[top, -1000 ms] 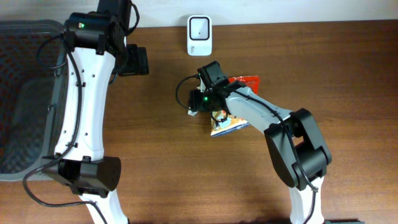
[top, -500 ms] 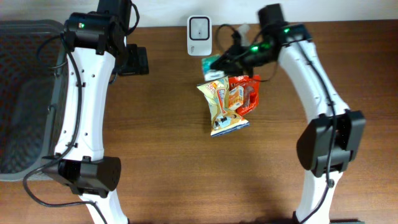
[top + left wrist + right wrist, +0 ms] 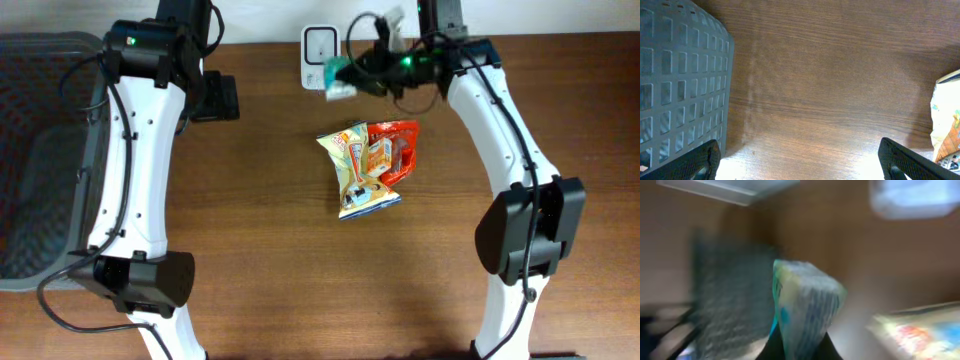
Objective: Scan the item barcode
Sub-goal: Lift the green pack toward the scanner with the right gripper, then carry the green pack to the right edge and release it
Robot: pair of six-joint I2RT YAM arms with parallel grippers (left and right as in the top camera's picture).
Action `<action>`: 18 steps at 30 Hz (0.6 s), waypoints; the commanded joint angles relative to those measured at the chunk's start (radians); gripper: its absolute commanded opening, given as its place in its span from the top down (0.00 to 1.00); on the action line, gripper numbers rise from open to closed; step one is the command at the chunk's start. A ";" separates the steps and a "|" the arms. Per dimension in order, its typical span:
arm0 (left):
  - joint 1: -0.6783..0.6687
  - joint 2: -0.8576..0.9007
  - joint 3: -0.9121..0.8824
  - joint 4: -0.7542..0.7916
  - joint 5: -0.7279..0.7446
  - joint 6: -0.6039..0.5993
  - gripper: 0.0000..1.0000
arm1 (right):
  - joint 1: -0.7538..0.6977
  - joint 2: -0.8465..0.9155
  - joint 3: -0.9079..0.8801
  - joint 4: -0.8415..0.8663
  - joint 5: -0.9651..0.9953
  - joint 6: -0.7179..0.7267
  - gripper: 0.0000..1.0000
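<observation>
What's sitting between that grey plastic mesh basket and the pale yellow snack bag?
Nothing. Only bare brown wooden table separates them, which the left wrist view shows.

Through heavy blur we see our right gripper [image 3: 799, 349] pinching the lower end of a small pale packet [image 3: 807, 305] printed blue and green, a dark meshed basket [image 3: 722, 300] at left, a colourful wrapper [image 3: 920, 330] lower right, a pale shape [image 3: 912, 197] top right

Grey perforated basket [image 3: 45, 170] at wooden table's [image 3: 260, 280] left edge; cream snack packet [image 3: 352, 172] touching red snack packet [image 3: 397, 145] mid-table
</observation>
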 commanded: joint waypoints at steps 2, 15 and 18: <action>0.003 -0.001 0.005 -0.001 0.006 0.005 0.01 | 0.107 -0.001 0.013 0.195 0.748 -0.007 0.96; 0.002 -0.001 0.005 -0.001 0.006 0.005 0.01 | 0.275 0.295 0.013 0.677 1.185 -0.437 0.96; 0.002 -0.001 0.005 -0.001 0.006 0.005 0.01 | 0.274 0.287 0.016 0.670 1.205 -0.409 0.96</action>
